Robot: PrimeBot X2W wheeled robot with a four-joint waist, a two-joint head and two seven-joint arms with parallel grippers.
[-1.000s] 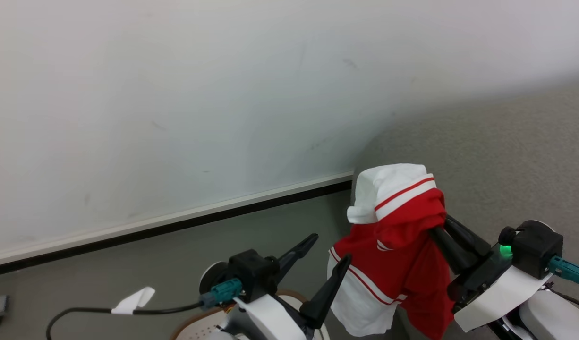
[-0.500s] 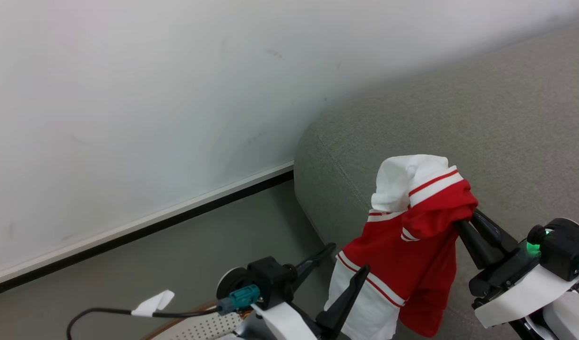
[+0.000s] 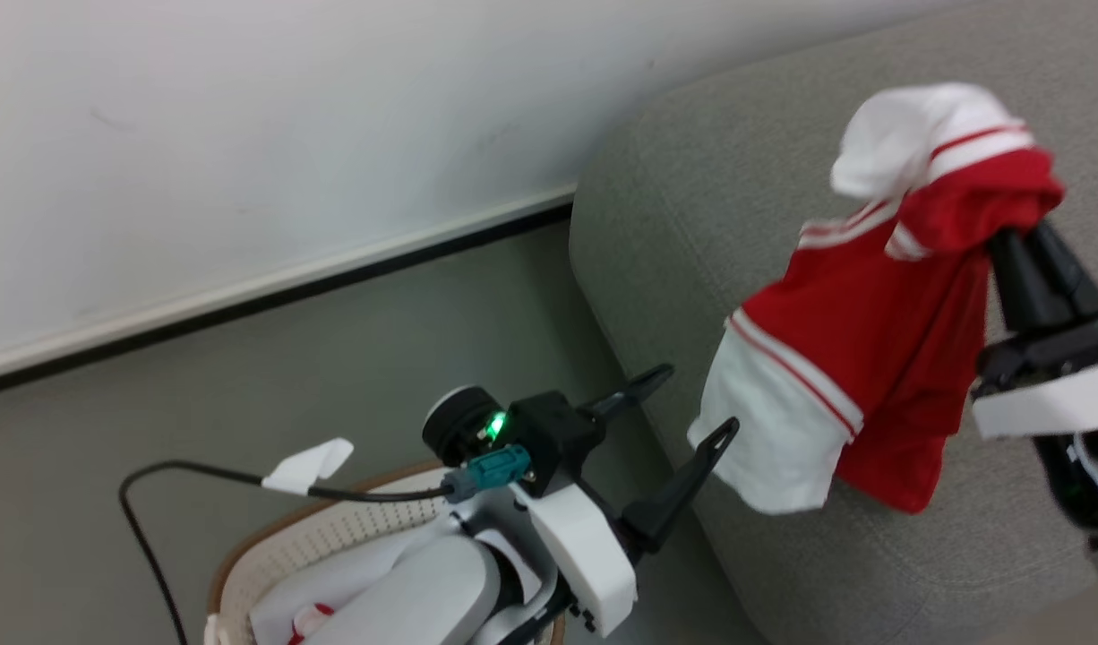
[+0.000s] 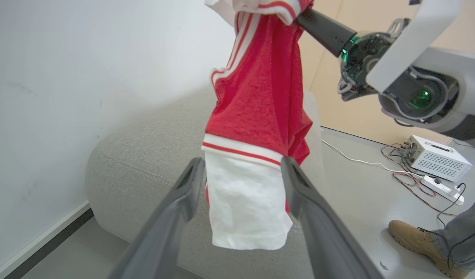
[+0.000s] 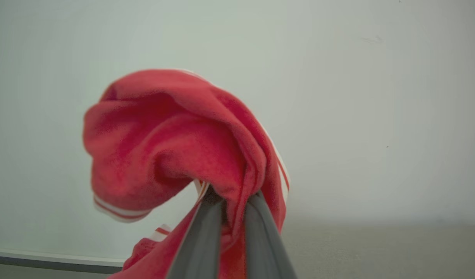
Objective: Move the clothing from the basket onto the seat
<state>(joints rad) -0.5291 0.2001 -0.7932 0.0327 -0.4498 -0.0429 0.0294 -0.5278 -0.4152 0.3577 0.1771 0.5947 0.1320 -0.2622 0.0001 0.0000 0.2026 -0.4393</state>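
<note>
Head view: right gripper [image 3: 1013, 231], tips hidden, clamped on clothing [image 3: 871, 331]; left gripper [image 3: 697, 399] agape; basket [image 3: 334, 530] cropped.

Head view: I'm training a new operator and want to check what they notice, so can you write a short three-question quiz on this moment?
1. True or false: the right tool is shut on the garment.
2. Choose one. The left tool is:
A) open, gripping nothing
B) shut on the garment
C) shut, with nothing in it
3. Fill in: the garment hangs in the air over the grey ____.

Key
1. True: red fabric is pinched between its two fingers.
2. A
3. seat
</note>
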